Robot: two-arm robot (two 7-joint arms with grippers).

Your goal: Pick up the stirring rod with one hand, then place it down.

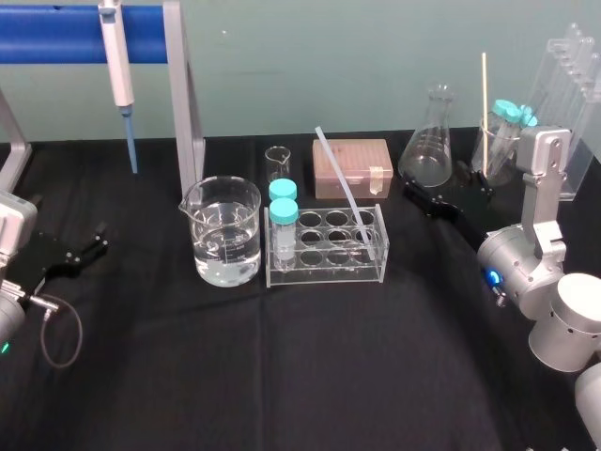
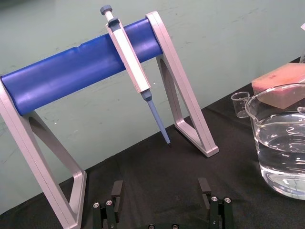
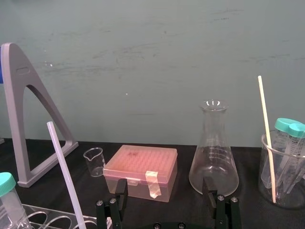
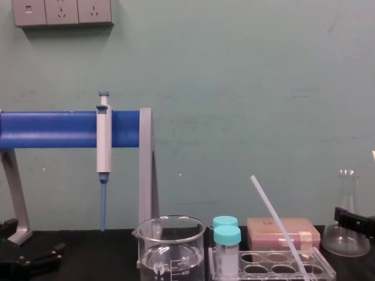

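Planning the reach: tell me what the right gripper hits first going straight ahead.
Probably the pink tip box, dead ahead of the right gripper; the conical flask stands just beside that line, depth unclear.

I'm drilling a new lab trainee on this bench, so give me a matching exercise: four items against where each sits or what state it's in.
Items:
1 stirring rod
2 pipette
3 large beaker
4 conical flask

States:
A hangs from the blue bar
B holds clear liquid
C leans in the tube rack
D stands empty beside the pink box

Pairs: 1-C, 2-A, 3-B, 4-D.
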